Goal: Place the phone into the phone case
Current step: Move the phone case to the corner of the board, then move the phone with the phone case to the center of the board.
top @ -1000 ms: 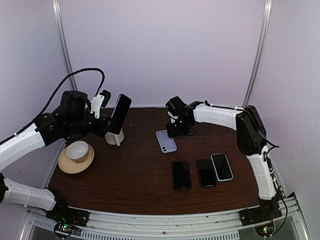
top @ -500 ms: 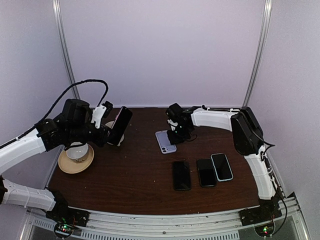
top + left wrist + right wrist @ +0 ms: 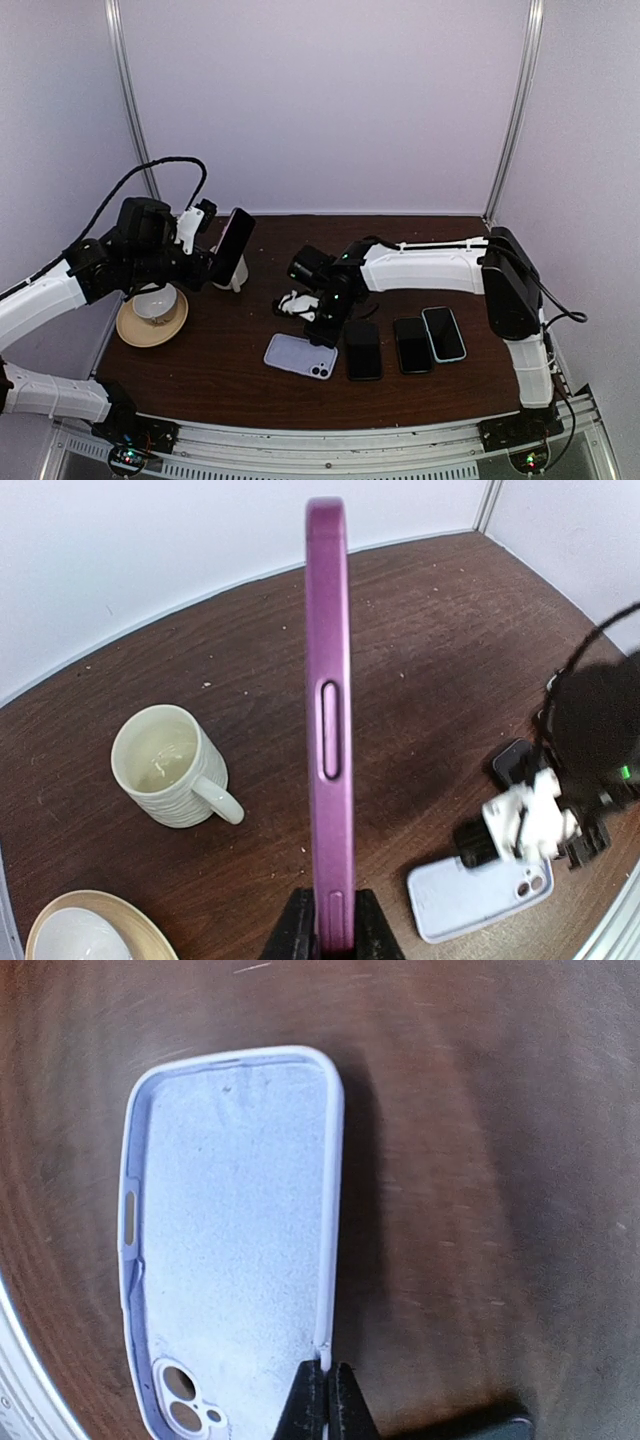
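Lavender case (image 3: 230, 1240): your right gripper (image 3: 327, 1398) is pinching its thin rim and may slip; left gripper (image 3: 330, 935) is clamping the phone (image 3: 328, 730).

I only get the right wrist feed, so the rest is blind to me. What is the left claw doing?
Observer: The left claw is shut on a purple-edged phone, held clear of the table.
Operator: Other phones nearby?
Observer: A row of three phones lies flat to the right of the lavender case.
Operator: Anything else out there?
Observer: A ribbed mug stands beside a cup on a saucer, far left.
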Controlling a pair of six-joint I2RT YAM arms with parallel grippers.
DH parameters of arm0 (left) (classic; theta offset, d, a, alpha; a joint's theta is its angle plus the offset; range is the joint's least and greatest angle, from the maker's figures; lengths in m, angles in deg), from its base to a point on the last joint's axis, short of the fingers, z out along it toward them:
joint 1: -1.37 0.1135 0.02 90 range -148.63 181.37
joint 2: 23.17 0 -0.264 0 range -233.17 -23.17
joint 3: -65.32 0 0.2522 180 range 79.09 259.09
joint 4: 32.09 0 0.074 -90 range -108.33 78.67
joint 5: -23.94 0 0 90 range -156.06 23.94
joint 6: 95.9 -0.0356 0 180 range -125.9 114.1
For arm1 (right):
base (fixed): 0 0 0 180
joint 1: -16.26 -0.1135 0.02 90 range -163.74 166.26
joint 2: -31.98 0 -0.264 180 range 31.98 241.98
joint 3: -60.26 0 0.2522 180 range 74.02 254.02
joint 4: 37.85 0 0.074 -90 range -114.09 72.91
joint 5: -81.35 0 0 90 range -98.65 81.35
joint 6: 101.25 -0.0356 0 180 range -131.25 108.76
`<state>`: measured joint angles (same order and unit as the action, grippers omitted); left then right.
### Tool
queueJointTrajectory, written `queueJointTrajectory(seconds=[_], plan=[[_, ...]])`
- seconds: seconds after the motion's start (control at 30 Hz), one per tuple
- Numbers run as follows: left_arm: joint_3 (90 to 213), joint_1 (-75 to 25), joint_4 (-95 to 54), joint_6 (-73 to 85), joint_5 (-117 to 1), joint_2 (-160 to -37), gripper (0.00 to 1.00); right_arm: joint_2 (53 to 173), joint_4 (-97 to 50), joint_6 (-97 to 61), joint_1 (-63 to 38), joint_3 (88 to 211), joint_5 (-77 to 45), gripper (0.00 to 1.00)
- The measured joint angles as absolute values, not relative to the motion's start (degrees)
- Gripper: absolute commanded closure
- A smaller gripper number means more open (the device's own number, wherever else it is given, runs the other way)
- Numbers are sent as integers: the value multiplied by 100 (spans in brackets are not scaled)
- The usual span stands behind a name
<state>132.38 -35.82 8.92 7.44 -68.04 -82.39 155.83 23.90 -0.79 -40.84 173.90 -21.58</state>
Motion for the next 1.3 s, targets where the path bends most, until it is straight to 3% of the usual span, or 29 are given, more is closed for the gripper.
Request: queueJointTrajectory(seconds=[0.13,0.17,0.23,0.43,0.83,1.0,1.3], plan=[[13210,-3569,898,740,-6863,-8220,100,15664,2696,457,-4716,17455,-2164,100],[13199,-3569,898,740,-6867,-8220,100,15729,2792,564,-4829,17547,-2162,96],[13188,-3569,918,738,-6872,-8220,100,15863,2888,743,-4995,17737,-2116,77],[13149,-3569,927,727,-6865,-8217,100,15882,2971,793,-5146,17942,-1675,60],[13094,-3569,927,698,-6858,-8198,100,13546,2053,-1827,-5138,14987,-1270,74],[13092,-3569,925,698,-6837,-8198,100,13286,1717,-3180,-5138,13652,-1275,78],[13066,-3569,920,698,-6839,-8202,100,13583,1830,-4347,-4823,13838,-1224,83]])
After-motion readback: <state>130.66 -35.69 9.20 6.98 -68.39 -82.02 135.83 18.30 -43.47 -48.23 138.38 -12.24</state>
